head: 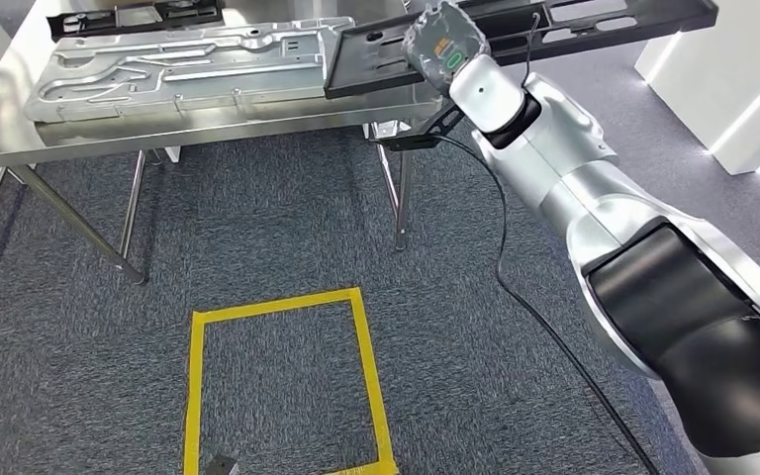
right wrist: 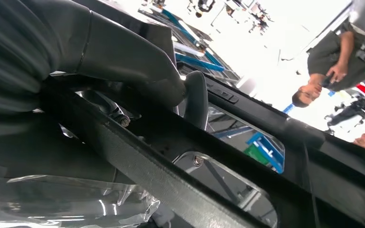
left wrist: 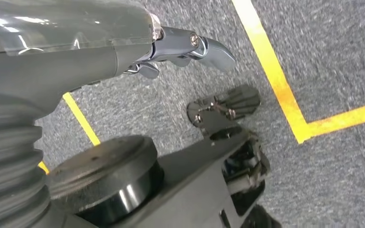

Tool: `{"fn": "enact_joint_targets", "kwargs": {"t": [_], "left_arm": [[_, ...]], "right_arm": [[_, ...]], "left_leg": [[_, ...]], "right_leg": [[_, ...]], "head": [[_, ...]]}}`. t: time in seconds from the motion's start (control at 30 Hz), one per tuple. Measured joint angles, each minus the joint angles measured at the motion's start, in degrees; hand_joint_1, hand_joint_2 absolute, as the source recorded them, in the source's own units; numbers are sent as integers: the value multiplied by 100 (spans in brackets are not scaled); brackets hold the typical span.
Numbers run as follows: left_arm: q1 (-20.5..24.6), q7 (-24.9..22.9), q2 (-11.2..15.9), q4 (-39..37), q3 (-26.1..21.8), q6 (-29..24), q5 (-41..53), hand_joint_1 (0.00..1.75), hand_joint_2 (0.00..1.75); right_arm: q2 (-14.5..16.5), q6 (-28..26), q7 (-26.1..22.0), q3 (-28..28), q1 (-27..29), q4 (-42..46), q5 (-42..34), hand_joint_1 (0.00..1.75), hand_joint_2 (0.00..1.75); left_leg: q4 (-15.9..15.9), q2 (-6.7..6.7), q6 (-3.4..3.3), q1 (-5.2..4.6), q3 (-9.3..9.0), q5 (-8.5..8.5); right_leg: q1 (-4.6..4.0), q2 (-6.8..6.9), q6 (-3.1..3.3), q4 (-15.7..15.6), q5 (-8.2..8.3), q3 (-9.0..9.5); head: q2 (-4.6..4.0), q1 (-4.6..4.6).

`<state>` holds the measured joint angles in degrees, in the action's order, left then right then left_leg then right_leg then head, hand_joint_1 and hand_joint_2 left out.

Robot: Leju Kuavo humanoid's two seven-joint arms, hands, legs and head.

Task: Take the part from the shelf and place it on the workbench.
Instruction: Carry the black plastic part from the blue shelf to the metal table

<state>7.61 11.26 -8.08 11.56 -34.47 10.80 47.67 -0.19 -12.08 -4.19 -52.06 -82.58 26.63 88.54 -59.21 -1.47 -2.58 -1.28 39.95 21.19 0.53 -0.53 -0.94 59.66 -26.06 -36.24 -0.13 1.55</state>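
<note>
Right arm (head: pixel 594 188) stretched forward and up from the lower right of the head view, elbow bent, wrist raised to the near edge of the steel tabletop (head: pixel 158 134). Right hand (head: pixel 442 47) wrapped in clear plastic film, set against the long black frame part (head: pixel 515 35) just above that edge. In the right wrist view, thick grey thumb (right wrist: pixel 123 57) curled over one side of a black rail (right wrist: pixel 171 175) of the part, a dark finger (right wrist: pixel 197 97) bent round the other side, so the fingers (right wrist: pixel 197 97) clamp the rail between them. Black part held tilted, its far end reaching past the tabletop's right corner, its near end overlapping the large silver stamped panel (head: pixel 188 69) that lies flat on the tabletop. Cannot tell whether the black part touches the panel or hangs just over it. A second black frame piece (head: pixel 139 17) lying at the tabletop's far left edge. A black cable (head: pixel 503 247) trailing from the wrist down past the table legs (head: pixel 401 198).

Left hand (left wrist: pixel 185 47) hanging low over grey carpet (left wrist: pixel 342 47) in the left wrist view, holding nothing, metal fingers (left wrist: pixel 214 50) loosely extended and slightly apart. Yellow tape square (head: pixel 287 386) on the carpet, in front of the tabletop. A person (right wrist: pixel 342 61) visible beyond the part in the right wrist view.
</note>
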Motion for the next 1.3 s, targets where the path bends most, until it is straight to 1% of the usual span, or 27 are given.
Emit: {"fn": "enact_joint_targets", "kwargs": {"t": [0.13, 0.4, 0.43, 0.5, 0.53, 0.57, 0.6, 0.63, 0.7, 0.73, 0.77, 0.8, 0.83, 0.87, 0.9, 0.93, 1.0, 1.07, 1.1, 1.13, 1.17, 1.2, 1.23, 1.27, 1.3], "left_arm": [[3, -2, -1, 0, -20, 34, 4, 0, 175], [8, -15, -11, 0, -35, 84, 36, 0, 175], [9, -15, -11, 0, -36, 87, 38, 0, 175], [13, -9, -10, 0, -37, 99, 49, 0, 175], [12, -3, -13, 0, -37, 108, 56, 0, 175], [12, 3, -16, 0, -37, 117, 62, 0, 175], [13, 8, -19, 0, -37, 125, 66, 0, 175], [15, 10, -22, 0, -38, 130, 68, 0, 175], [21, 11, -25, 0, -40, 137, 70, 0, 175], [15, 11, -27, 0, -42, 138, 70, 0, 175], [4, 13, -30, 0, -43, 140, 70, 0, 175], [-8, 15, -35, 0, -44, 142, 70, 0, 175], [-17, 19, -42, 0, -44, 144, 70, 0, 175], [-22, 22, -48, 0, -45, 147, 70, 0, 175], [-20, 26, -51, 0, -46, 149, 72, 0, 175], [-16, 32, -53, 0, -46, 151, 73, 0, 175], [-13, 42, -56, 0, -48, 151, 77, 0, 175], [-24, 47, -52, 0, -50, 149, 79, 0, 175], [-28, 50, -50, 0, -51, 148, 79, 0, 175], [-30, 54, -47, 0, -52, 145, 79, 0, 175], [-32, 56, -49, 0, -55, 144, 79, 0, 175], [-35, 56, -49, 0, -58, 142, 79, 0, 175], [-43, 55, -49, 0, -62, 140, 80, 0, 175], [-52, 53, -49, 0, -66, 140, 81, 0, 175], [-59, 51, -49, 0, -70, 140, 83, 0, 175]], "right_arm": [[53, -4, -52, -3, 3, -76, 0, 175, 175], [222, -69, -1, -38, 120, -256, 0, 175, 175], [234, -70, 5, -39, 122, -272, 0, 175, 175], [256, -45, 54, -39, 113, -304, 0, 175, 175], [268, -15, 95, -39, 100, -322, 0, 175, 175], [279, 19, 135, -38, 71, -346, 0, 175, 175], [289, 49, 163, -38, 26, -372, 0, 175, 175], [295, 69, 178, -37, -26, -399, -1, 175, 175], [302, 86, 176, -29, -120, -461, -3, 175, 175], [303, 91, 169, -23, -140, -492, -5, 175, 175], [303, 95, 161, -17, -149, -522, -6, 175, 175], [303, 98, 154, -12, -153, -547, -7, 175, 175], [303, 98, 150, -8, -159, -566, -7, 175, 175], [303, 95, 147, -5, -169, -582, -6, 175, 175], [308, 91, 146, -4, -180, -594, -5, 175, 175], [314, 86, 146, -3, -186, -606, -5, 175, 175], [321, 74, 149, -1, -191, -633, -4, 175, 175], [317, 62, 156, 3, -193, -656, -5, 175, 175], [317, 55, 160, 5, -195, -665, -6, 175, 175], [319, 48, 161, 7, -193, -671, -7, 175, 175], [319, 42, 161, 7, -185, -682, -7, 175, 175], [319, 38, 158, 7, -170, -694, -8, 175, 175], [319, 36, 156, 7, -147, -708, -9, 175, 175], [318, 35, 152, 7, -121, -722, -11, 175, 175], [318, 34, 149, 8, -98, -735, -14, 175, 175]], "left_leg": [[26, 6, 43, 3, -23, -6], [39, 13, 59, 17, -27, -9], [28, 11, 49, 7, -23, -2], [60, 11, 2, -9, -49, 25], [123, 18, -24, 0, -105, 22], [206, 27, -47, 17, -175, 15], [277, 37, -63, 35, -243, 1], [315, 47, -74, 48, -292, -2], [301, 58, -87, 48, -328, 43], [280, 60, -80, 50, -348, 78], [251, 58, -67, 55, -372, 119], [211, 55, -49, 60, -397, 167], [158, 51, -25, 66, -419, 224], [101, 49, 5, 68, -432, 287], [39, 48, 38, 65, -439, 349], [-2, 47, 72, 63, -445, 399], [-15, 44, 136, 64, -470, 461], [-32, 49, 195, 73, -502, 521], [-168, 58, 230, 81, -455, 580], [-419, 67, 266, 99, -334, 668], [-778, 77, 303, 118, -134, 766], [-1170, 86, 331, 139, 120, 851], [-1463, 94, 351, 154, 351, 864], [-1580, 101, 364, 165, 512, 767], [-1467, 105, 368, 176, 567, 553]], "right_leg": [[-5, -18, 26, 1, -3, 4], [-3, -18, 38, 1, -10, 5], [6, -18, 30, -12, -6, 10], [16, -18, 1, -66, -3, 46], [19, -15, -17, -82, -3, 78], [14, -10, -30, -37, -39, 81], [11, -7, -41, 107, -122, 28], [16, -2, -52, 374, -253, -97], [29, 0, -85, 1084, -552, -489], [40, 5, -102, 1331, -604, -639], [52, 11, -117, 1389, -547, -698], [66, 18, -127, 1225, -388, -644], [80, 27, -135, 874, -165, -492], [82, 31, -127, 530, 3, -327], [76, 27, -103, 246, 105, -190], [62, 23, -69, 82, 134, -104], [30, 12, 19, 23, 71, -54], [49, 17, 85, -20, 30, 37], [66, 20, 113, -52, 8, 100], [79, 24, 137, -79, -23, 173], [79, 27, 153, -96, -68, 241], [78, 27, 160, -105, -120, 309], [78, 25, 156, -109, -180, 381], [79, 23, 149, -111, -248, 461], [80, 21, 138, -113, -323, 549]], "head": [[0, 0], [0, 0], [0, 0], [0, 1], [0, 1], [0, 1], [0, 1], [0, 0], [0, 0], [0, 0], [0, 0], [0, 0], [0, 0], [0, 1], [0, 2], [0, 2], [0, 3], [0, 3], [0, 4], [0, 5], [0, 5], [0, 6], [0, 6], [0, 6], [0, 7]]}}
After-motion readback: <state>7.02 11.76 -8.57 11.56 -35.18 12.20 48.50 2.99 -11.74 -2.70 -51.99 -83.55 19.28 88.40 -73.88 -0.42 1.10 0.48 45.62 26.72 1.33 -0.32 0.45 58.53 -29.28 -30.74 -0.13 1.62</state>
